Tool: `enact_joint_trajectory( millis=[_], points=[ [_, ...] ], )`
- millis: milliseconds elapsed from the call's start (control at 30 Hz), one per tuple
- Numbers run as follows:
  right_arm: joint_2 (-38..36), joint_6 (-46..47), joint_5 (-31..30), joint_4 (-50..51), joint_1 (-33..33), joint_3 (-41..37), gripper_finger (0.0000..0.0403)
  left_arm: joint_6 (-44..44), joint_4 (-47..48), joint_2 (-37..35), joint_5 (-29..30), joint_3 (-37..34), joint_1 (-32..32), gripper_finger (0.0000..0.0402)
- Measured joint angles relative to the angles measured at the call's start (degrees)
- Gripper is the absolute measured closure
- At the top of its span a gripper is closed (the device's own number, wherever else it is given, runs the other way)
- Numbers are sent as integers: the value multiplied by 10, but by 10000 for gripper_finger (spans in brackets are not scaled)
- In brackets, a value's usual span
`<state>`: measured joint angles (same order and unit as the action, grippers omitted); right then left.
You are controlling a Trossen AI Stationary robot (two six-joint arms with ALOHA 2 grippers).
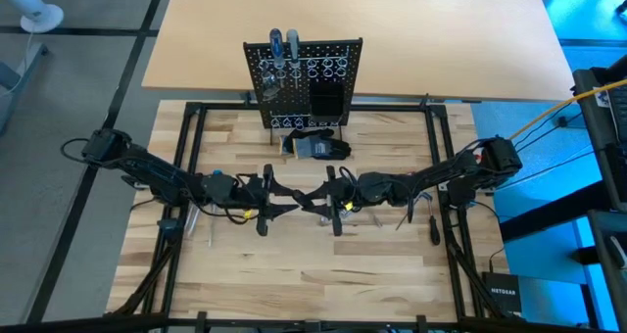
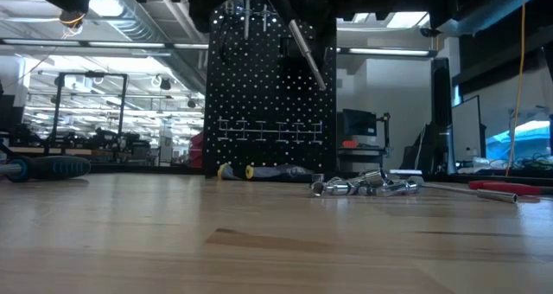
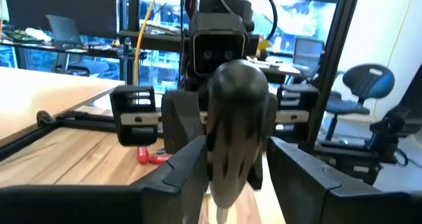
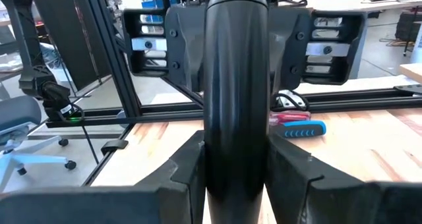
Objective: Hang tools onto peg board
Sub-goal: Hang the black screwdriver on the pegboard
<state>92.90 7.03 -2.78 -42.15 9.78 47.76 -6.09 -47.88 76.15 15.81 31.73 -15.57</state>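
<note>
A black-handled screwdriver [image 4: 236, 99] hangs in mid-air at the centre of the high view, passed between the two arms. It looks light and rigid, its smooth rounded handle likely slippery, so the thick middle of the handle seems the safest place to grip. The right gripper [image 4: 234, 174] is pinching that handle, and the left gripper [image 3: 227, 168] has its fingers about the same tool's handle below its rounded end, whether clamped I cannot tell. The peg board [image 1: 304, 78] stands above centre.
</note>
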Motion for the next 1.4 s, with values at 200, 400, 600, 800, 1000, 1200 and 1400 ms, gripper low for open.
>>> enact_joint_trajectory(
  millis=[200,400,600,800,1000,1200,1400],
  points=[
    [0,0,-1,-3,0,0,283,-8,95,-47,-2,0,-3,258],
    [0,0,-1,-17,0,0,283,5,120,-67,0,0,-14,285],
    [0,0,-2,-31,0,0,283,23,103,-66,0,0,-20,364],
    [0,0,-2,-35,0,0,283,32,65,-59,0,0,-20,392],
    [0,-1,-13,-37,8,0,283,30,52,-54,2,0,-19,399],
    [0,-7,-16,-42,8,0,283,18,23,-54,3,0,-19,400],
    [0,-7,-16,-46,8,0,283,17,20,-54,7,0,-19,400]
  ],
)
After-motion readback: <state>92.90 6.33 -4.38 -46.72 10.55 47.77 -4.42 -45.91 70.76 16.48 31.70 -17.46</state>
